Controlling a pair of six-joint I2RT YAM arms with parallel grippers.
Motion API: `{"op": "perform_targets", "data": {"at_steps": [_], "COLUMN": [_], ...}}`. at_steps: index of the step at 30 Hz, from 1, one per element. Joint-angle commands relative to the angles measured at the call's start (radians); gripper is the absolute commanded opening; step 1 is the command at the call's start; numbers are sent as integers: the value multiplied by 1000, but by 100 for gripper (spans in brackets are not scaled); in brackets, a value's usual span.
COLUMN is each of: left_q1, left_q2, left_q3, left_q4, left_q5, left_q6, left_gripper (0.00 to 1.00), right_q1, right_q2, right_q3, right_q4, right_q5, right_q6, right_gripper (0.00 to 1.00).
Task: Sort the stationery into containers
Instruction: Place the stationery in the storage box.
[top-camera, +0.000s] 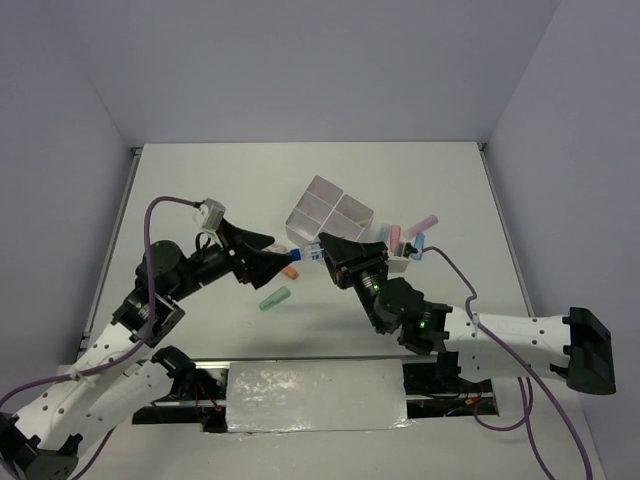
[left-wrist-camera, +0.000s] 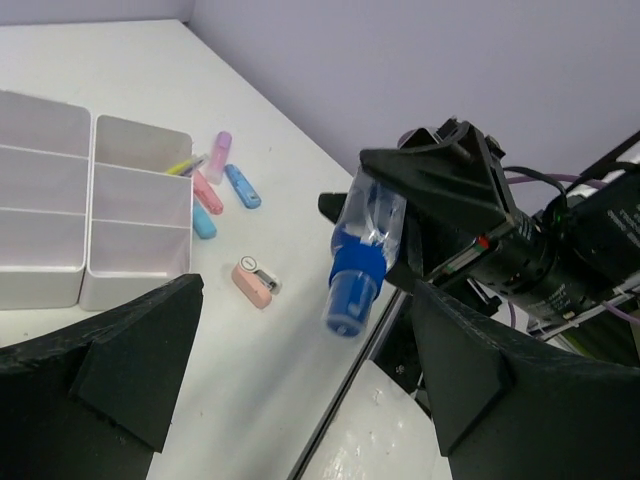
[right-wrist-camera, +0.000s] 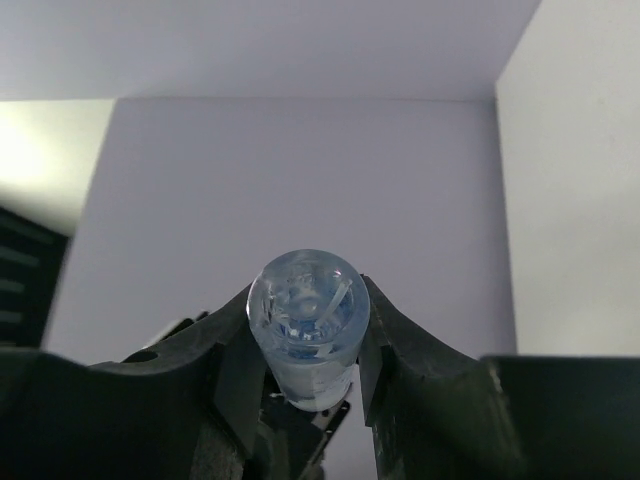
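A clear tube with a blue cap (left-wrist-camera: 360, 262) hangs above the table, and my right gripper (right-wrist-camera: 308, 330) is shut on its clear end (right-wrist-camera: 305, 310). The cap points toward my left gripper (left-wrist-camera: 310, 400), which is open, its fingers wide on either side and apart from the tube. In the top view the two grippers meet near the table's middle, left gripper (top-camera: 285, 256) facing right gripper (top-camera: 325, 247). The white five-compartment container (top-camera: 300, 225) stands just behind them. A green highlighter (top-camera: 274, 298) and an orange one (top-camera: 291, 270) lie below the left gripper.
Right of the container (left-wrist-camera: 130, 255) lie a lilac highlighter (left-wrist-camera: 221, 150), blue highlighters (left-wrist-camera: 242, 186) and a pink one (left-wrist-camera: 205, 192); a yellow pen (left-wrist-camera: 185, 165) sits in the container and a pink mini stapler (left-wrist-camera: 253, 282) lies in front of it. The table's near edge runs in front of the tube.
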Motion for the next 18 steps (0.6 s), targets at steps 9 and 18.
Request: {"op": "perform_targets", "data": {"at_steps": [9, 18], "left_q1": [-4, -4], "left_q2": [-31, 1], "left_q3": [19, 33], "left_q4": [106, 150], "left_q5": [137, 206], "left_q6": [64, 83], "left_gripper": [97, 85], "right_q1": [9, 7], "right_q2": [-47, -58], "right_q3": [21, 24], "right_q4": [181, 196], "right_q5": [-22, -71], "right_q6": [-136, -155], "right_gripper": [0, 0]}}
